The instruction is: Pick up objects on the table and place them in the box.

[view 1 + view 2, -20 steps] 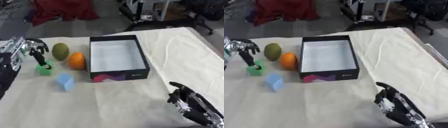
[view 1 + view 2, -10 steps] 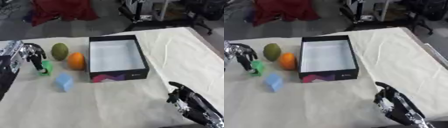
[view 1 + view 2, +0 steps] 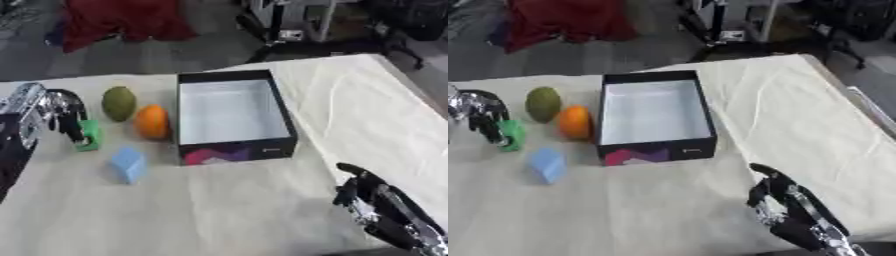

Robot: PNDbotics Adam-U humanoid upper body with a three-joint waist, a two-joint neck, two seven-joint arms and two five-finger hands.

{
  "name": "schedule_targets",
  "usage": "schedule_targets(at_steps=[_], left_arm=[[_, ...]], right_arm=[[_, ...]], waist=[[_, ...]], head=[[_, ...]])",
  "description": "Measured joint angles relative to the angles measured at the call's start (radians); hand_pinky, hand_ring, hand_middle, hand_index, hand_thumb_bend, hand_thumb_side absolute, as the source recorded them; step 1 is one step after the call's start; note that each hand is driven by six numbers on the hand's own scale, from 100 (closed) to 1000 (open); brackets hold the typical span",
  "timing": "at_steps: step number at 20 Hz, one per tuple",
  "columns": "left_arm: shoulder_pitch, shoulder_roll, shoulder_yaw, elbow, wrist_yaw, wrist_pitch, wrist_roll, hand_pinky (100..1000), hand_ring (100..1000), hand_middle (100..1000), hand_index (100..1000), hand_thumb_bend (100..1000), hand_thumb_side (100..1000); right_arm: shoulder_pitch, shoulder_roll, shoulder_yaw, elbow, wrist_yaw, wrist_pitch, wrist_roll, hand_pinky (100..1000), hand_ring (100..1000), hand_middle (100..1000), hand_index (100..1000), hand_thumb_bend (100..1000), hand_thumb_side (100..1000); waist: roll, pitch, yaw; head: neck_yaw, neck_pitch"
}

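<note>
My left hand (image 3: 51, 112) reaches in from the left, its dark fingers curled round a small green block (image 3: 88, 135) that stands on the cream cloth. Just right of it lie an olive-green fruit (image 3: 119, 102) and an orange (image 3: 151, 121). A light blue block (image 3: 129, 164) sits nearer the front. The black box (image 3: 236, 152) with a white inside stands open and empty right of the orange. My right hand (image 3: 378, 206) rests at the lower right, fingers relaxed and holding nothing.
The cream cloth (image 3: 227, 210) covers the whole table, with wide bare cloth in front of and to the right of the box. Beyond the far edge a red cloth (image 3: 122, 20) lies on the floor beside stands and chair bases (image 3: 297, 30).
My left hand has sunk a little and drawn closer around the green block, which has shifted slightly toward the far side. The right hand and the other objects have stayed put.
</note>
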Motion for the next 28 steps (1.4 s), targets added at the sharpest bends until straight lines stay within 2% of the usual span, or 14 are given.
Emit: schedule_targets(at_steps=[3,8,13,18,23,26,28], left_arm=[[-0.011,0.019,0.009,-0.052,-0.018,0.007,0.008,571,468,478,623,166,207],[-0.078,0.061,0.040,-0.163,-0.073,0.012,0.025,559,463,471,622,196,227],[-0.147,0.055,0.038,-0.263,-0.089,-0.023,0.064,572,470,479,629,191,236],[-0.179,-0.042,-0.024,-0.305,-0.086,-0.077,0.048,585,483,494,642,200,218],[-0.184,-0.181,-0.091,-0.258,-0.068,-0.102,0.057,608,512,528,676,224,203],[-0.181,-0.241,-0.124,-0.223,-0.051,-0.118,0.073,618,525,547,692,245,203],[-0.170,-0.264,-0.139,-0.203,-0.042,-0.125,0.081,642,558,586,727,366,233]], right_arm=[[0.000,0.000,0.000,0.000,0.000,0.000,0.000,839,562,484,923,100,470],[0.002,0.000,0.000,0.000,0.001,0.000,0.000,839,562,484,923,100,470],[0.009,0.000,0.000,0.001,0.001,0.000,0.000,839,561,484,923,100,470],[0.008,0.000,0.006,0.003,0.001,0.000,0.003,838,561,484,923,100,470],[0.000,0.001,0.009,0.004,0.001,0.000,0.009,838,561,484,923,100,470],[-0.002,0.001,0.012,0.004,-0.001,0.001,0.011,839,560,484,923,100,470],[-0.003,0.002,0.012,0.005,-0.001,0.001,0.011,839,560,484,924,100,470]], waist=[[0.000,0.000,0.001],[0.000,0.000,0.005],[0.000,-0.003,0.006],[0.000,-0.005,-0.008],[0.000,-0.005,-0.026],[0.000,-0.005,-0.033],[0.000,-0.005,-0.034]], head=[[0.000,0.000],[-0.001,0.000],[0.001,0.000],[0.009,0.000],[0.016,0.000],[0.018,0.000],[0.017,0.000]])
